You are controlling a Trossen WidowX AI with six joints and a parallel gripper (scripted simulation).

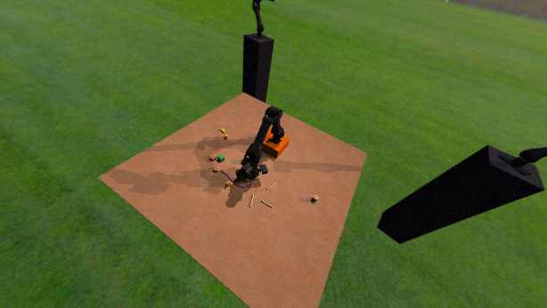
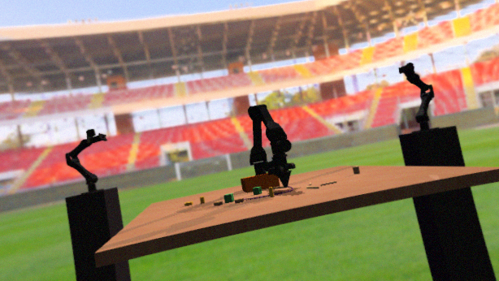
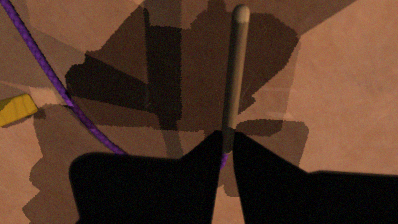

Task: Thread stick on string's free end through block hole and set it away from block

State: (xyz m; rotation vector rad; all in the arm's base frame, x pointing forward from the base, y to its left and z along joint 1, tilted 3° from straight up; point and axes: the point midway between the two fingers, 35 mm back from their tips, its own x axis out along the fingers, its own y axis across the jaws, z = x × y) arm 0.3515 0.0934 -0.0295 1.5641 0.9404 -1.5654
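My gripper (image 3: 226, 138) (image 1: 244, 178) (image 2: 285, 181) is shut on the thin wooden stick (image 3: 235, 75), which points forward from the fingertips, low over the table (image 1: 267, 249). The purple string (image 3: 44, 74) (image 1: 232, 180) (image 2: 264, 196) leaves the stick's held end and curves off to the left, towards the round wooden button (image 1: 216, 169). The small wooden block (image 1: 314, 198) (image 2: 356, 170) stands far to the right, well apart from the gripper. I cannot see its hole.
Three loose sticks (image 1: 271, 186) (image 1: 251, 200) (image 1: 266, 204) lie right of the gripper. A yellow piece (image 3: 16, 110) (image 1: 227, 183) lies by the string. A green cube (image 1: 221, 158) (image 2: 228, 197) and further small yellow pieces (image 1: 223, 130) lie to the left. The arm's orange base (image 1: 276, 145) stands behind.
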